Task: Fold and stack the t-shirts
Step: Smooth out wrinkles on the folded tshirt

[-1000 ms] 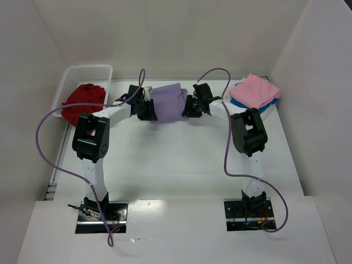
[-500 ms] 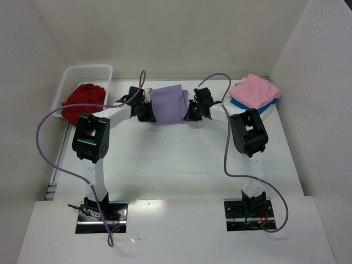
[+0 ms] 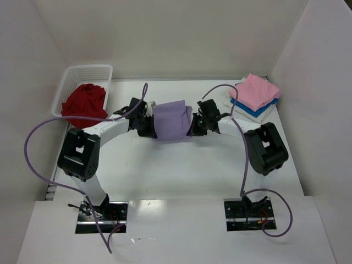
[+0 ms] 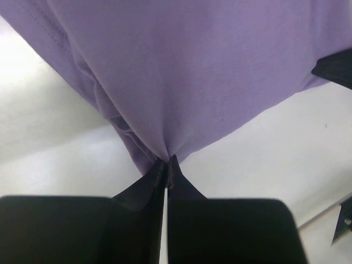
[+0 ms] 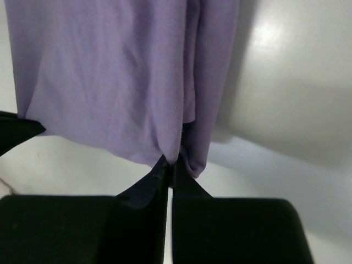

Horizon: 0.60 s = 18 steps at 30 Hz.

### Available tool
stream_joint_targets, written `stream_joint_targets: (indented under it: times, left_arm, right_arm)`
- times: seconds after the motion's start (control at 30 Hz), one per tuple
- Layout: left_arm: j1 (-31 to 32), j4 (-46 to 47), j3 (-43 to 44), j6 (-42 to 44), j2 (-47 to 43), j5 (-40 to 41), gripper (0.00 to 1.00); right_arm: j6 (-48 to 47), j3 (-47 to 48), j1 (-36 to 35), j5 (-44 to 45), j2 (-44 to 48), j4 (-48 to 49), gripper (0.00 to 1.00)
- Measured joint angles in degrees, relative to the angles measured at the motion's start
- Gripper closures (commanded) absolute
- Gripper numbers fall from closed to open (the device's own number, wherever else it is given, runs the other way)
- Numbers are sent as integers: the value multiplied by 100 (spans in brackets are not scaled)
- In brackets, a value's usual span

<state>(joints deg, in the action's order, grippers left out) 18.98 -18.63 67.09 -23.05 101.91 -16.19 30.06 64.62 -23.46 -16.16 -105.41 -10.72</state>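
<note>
Left end effector (image 4: 166, 161) and right end effector (image 5: 169, 160) each pinch the lavender t-shirt (image 3: 171, 120), seemingly lifted.

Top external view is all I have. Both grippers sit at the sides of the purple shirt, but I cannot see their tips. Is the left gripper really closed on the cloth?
Observer: Yes. In the left wrist view the left gripper is shut, and the lavender t-shirt bunches into a pinch at its tips.
Operator: And the other side?
Observer: The right gripper is shut too, on an edge where several layers gather.
Operator: Is that edge off the surface?
Observer: It seems so. The right wrist view shows a soft shadow on the table beside the edge.
</note>
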Motion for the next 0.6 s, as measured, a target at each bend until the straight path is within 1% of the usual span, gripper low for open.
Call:
stream_joint_targets:
  times: [0.07,0.17,0.2,0.23,0.27,0.3,0.33,0.37,0.4,0.43,0.47,0.5,0.53,0.57,0.6]
  left_arm:
    - [157,-166,-236,-55,-308,35,99]
    - [400,-496,-522,-157,-741,129,99]
    - [485,-621,-592,-188,-872,160,97]
    - [557,-758,-649,-254,-1008,195,94]
    - [625,-883,-688,-286,-1132,221,91]
    - [669,-990,-710,-299,-1237,238,84]
    - [688,-1099,-721,-317,-1335,254,80]
    - [691,-1189,-723,-352,-1416,289,72]
    - [686,-1266,-723,-387,-1484,339,60]
    - [682,-1344,-721,-422,-1541,396,52]
    - [682,-1410,-719,-437,-1589,448,48]
    - [680,-1493,-713,-457,-1635,509,34]
    - [675,-1587,-688,-463,-1676,570,26]
    - [673,-1663,-651,-457,-1709,612,21]
    - [673,-1755,-581,-498,-1744,656,18]
  right_arm:
    - [83,-323,-177,28,387,-42,96]
    - [286,-782,-481,39,929,-122,95]
    - [341,-898,-564,28,1069,-157,92]
    - [380,-990,-634,28,1189,-199,82]
    - [435,-1064,-686,24,1292,-260,75]
    - [483,-1123,-717,33,1386,-330,67]
    - [494,-1156,-726,48,1469,-437,54]
    - [507,-1161,-728,92,1534,-546,47]
    - [483,-1156,-728,170,1604,-625,38]
    - [474,-1141,-728,249,1663,-719,26]
    - [450,-1115,-728,334,1731,-824,22]
    - [402,-1073,-719,411,1788,-911,19]
    - [367,-1014,-680,472,1834,-1001,13]
    - [348,-953,-649,503,1869,-1029,8]
    - [321,-892,-605,529,1904,-1032,8]
